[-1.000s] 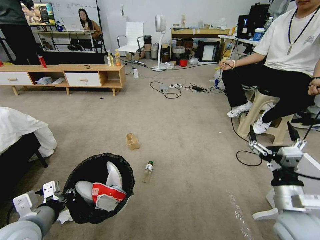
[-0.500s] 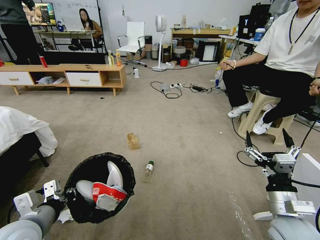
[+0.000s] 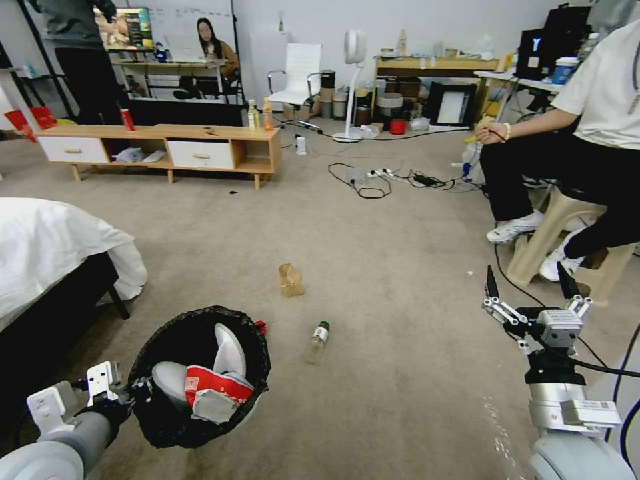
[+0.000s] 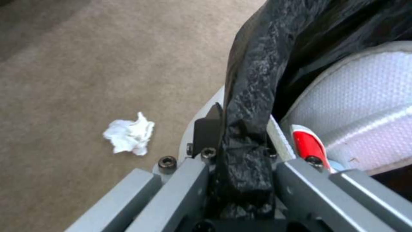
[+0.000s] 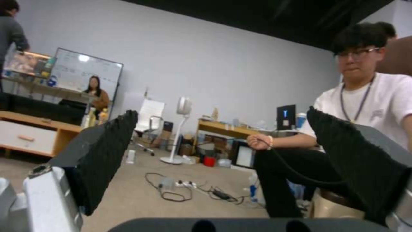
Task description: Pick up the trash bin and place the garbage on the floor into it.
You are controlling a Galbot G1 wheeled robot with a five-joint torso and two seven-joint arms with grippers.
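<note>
My left gripper [image 3: 131,389] is shut on the rim of the trash bin [image 3: 199,377], a round bin lined with a black bag and held just above the floor [image 3: 400,267]. Its fingers [image 4: 208,129] pinch the bag-covered rim. Inside lie pale grey flaps and a red-and-white wrapper [image 3: 217,387]. The garbage on the carpet includes a tan paper bag [image 3: 290,280], a clear bottle with a green cap [image 3: 318,341] and a crumpled white tissue [image 4: 128,137] beside the bin. My right gripper [image 3: 530,287] stands open at the right with its fingers [image 5: 107,141] pointing up, holding nothing.
A bed with a white sheet [image 3: 47,247] fills the left. A low wooden cabinet [image 3: 167,143] stands at the back. A person sits on a tan stool [image 3: 567,220] at the right, with cables [image 3: 373,183] on the carpet nearby. Open carpet lies between.
The whole picture has shifted to the right, so the camera has turned left. My right gripper has come down and inward a little. The bin stays in my left gripper.
</note>
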